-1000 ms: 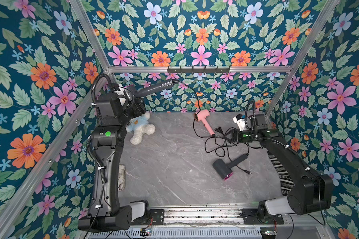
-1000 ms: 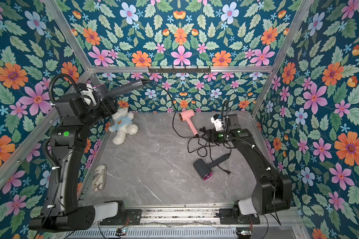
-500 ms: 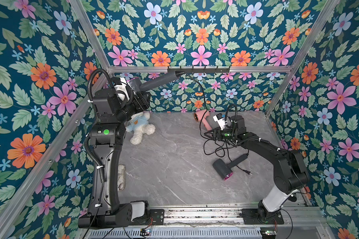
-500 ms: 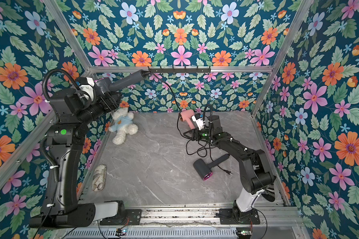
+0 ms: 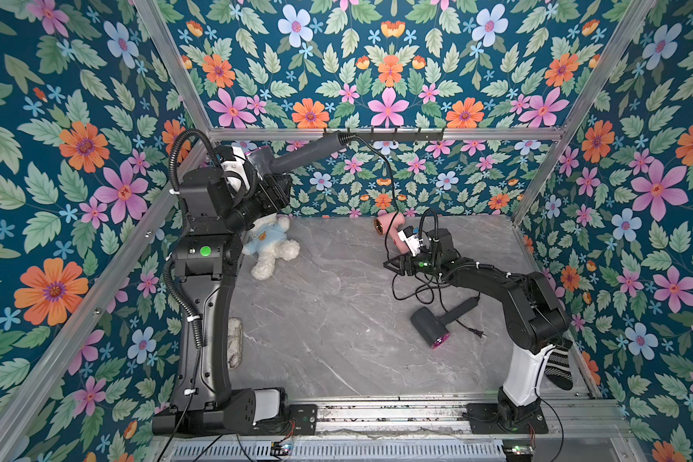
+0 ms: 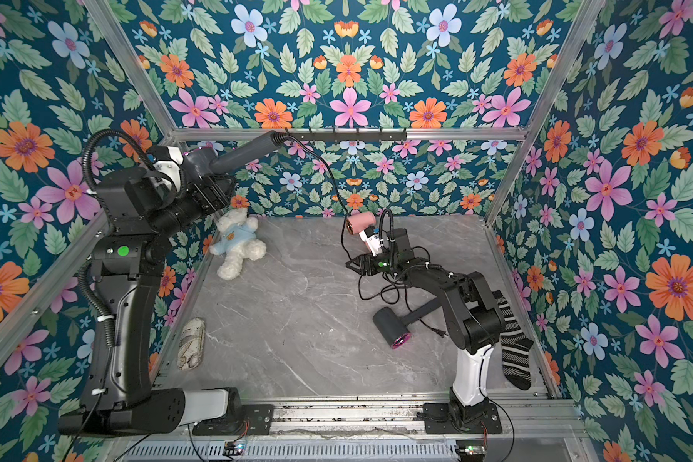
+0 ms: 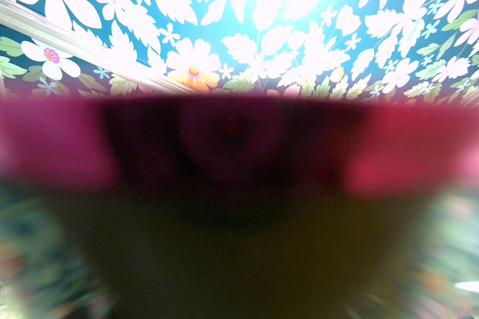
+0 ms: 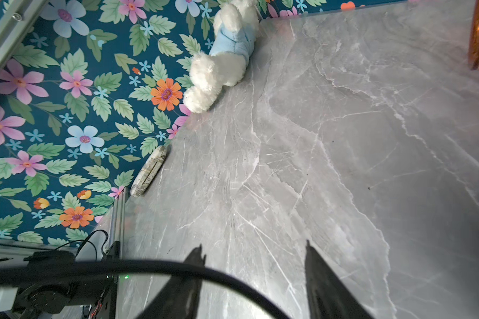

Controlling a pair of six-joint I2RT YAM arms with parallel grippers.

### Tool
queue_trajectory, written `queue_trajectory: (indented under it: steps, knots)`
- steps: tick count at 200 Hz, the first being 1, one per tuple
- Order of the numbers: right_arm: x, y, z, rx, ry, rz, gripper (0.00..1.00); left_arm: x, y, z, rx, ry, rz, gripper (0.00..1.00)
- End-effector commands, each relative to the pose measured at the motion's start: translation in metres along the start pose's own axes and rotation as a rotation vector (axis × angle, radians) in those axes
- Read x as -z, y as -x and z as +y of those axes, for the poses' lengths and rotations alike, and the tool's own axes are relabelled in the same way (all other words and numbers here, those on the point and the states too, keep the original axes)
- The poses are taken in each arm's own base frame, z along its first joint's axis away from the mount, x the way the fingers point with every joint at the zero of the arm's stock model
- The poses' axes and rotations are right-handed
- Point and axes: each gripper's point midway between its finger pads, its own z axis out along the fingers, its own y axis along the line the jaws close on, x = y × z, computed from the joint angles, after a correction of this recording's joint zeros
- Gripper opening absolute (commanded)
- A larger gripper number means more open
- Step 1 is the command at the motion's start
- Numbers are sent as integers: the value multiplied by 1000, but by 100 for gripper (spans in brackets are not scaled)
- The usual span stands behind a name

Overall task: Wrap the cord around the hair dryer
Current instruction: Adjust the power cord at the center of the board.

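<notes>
Dryer held up high, cord not yet caught.

The left gripper (image 5: 259, 172) is clamped on the head of the grey hair dryer (image 5: 305, 154), raised at the far left with its handle pointing right. Its cord (image 5: 389, 176) hangs down into a loose tangle on the table (image 5: 337, 320), just right of centre. The right gripper (image 8: 253, 248) sits low beside that tangle, fingers apart, the cord crossing them unpinched. I'd call this the catching step: next it must close on the cord and carry it round the handle.
</notes>
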Motion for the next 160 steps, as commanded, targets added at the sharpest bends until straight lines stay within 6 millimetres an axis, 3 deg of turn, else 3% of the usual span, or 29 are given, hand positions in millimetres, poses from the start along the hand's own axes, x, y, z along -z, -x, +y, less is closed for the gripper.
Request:
queue_trajectory:
  steps: [1,21,41,68,93,98,122,160]
  knots:
    - [1,4,-7,16,-50,-8,15,3,13,-9,-9,-32,-50,0]
    - [12,9,-4,35,-116,21,6,0,9,-1,-18,-1,-42,0]
    - [37,24,1,88,-239,64,0,-6,-2,18,-31,65,-27,0]
    - [94,55,13,172,-483,145,0,-16,-23,47,-37,152,-7,0]
    - [155,88,37,247,-687,177,0,-21,-34,68,-31,219,-20,0]
    - [174,100,56,279,-709,143,0,-22,-35,72,-28,229,-25,0]
    - [220,131,116,377,-728,57,0,-24,-35,83,-6,263,-73,0]
    - [275,184,243,490,-465,-209,0,-28,-35,91,9,283,-98,0]
